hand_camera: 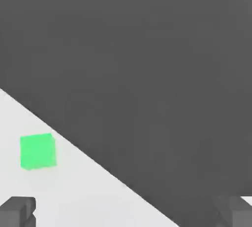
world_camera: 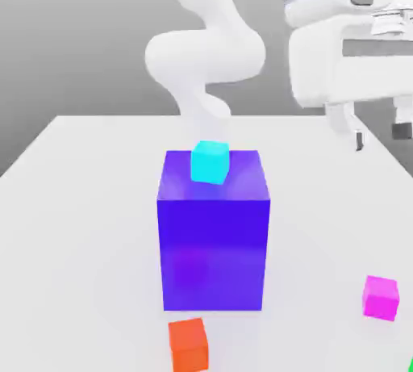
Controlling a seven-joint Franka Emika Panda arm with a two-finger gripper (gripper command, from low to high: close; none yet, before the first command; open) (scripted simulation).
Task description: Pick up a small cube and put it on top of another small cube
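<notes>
The small magenta-pink cube (world_camera: 380, 297) lies on the white table (world_camera: 73, 225) near the front, at the exterior view's right. My gripper (world_camera: 379, 134) hangs high above the table's right side, well above and behind that cube. Its jaws stand wide apart with nothing between them. In the hand view the gripper (hand_camera: 127, 215) shows as two grey fingertips (hand_camera: 17, 210) set far apart, and a green cube (hand_camera: 38, 151) lies on the table close to one of them.
A big blue-purple block (world_camera: 214, 237) stands mid-table with a small cyan cube (world_camera: 210, 160) on top. A small orange cube (world_camera: 189, 344) lies in front of the block. The table edge (hand_camera: 88, 154) cuts diagonally through the hand view, with dark floor beyond it.
</notes>
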